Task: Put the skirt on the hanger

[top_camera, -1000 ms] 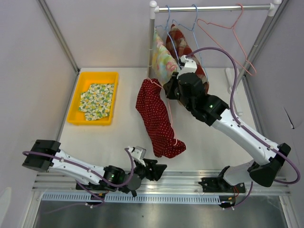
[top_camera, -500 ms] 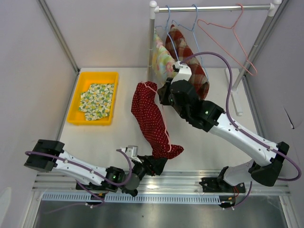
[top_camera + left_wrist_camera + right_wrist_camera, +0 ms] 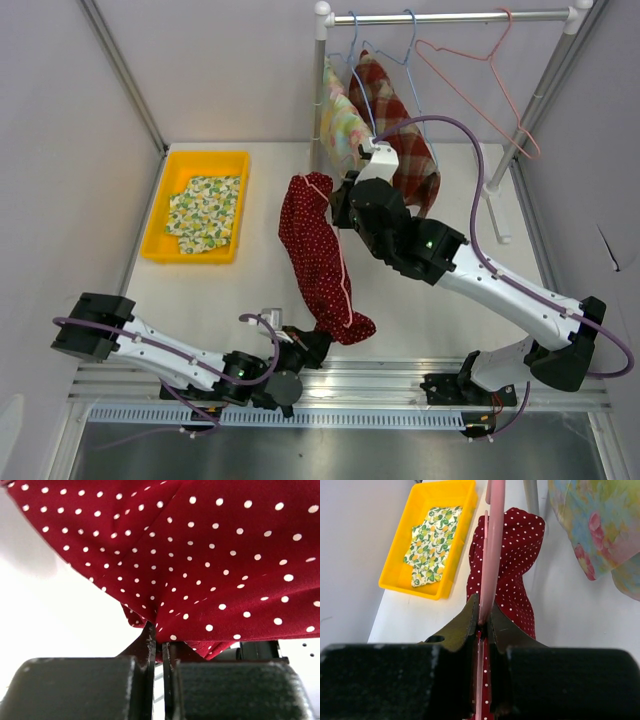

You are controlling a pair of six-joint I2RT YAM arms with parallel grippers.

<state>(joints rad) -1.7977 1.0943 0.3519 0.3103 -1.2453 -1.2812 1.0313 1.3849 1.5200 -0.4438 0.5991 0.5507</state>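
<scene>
Two arms engaged. Nearest: left gripper (image 3: 159, 636) pinched shut on the lower hem of the red polka-dot skirt (image 3: 318, 260), low at the table's (image 3: 240, 290) near edge. Skirt stretches from there up to the pink hanger (image 3: 494, 540), its top bunched over the hanger's far end, mid-table. Right gripper (image 3: 484, 621) clamped on that hanger. Beyond, left: yellow tray (image 3: 158, 218) holding folded print cloth (image 3: 204, 212). Farthest: rack rail (image 3: 450, 17), two hung garments (image 3: 345, 130).

I see the bin (image 3: 157, 220) left on the surface (image 3: 230, 300), the skirt (image 3: 315, 255) at centre, the rack (image 3: 450, 17) with 2 garments (image 3: 343, 130) behind it.
</scene>
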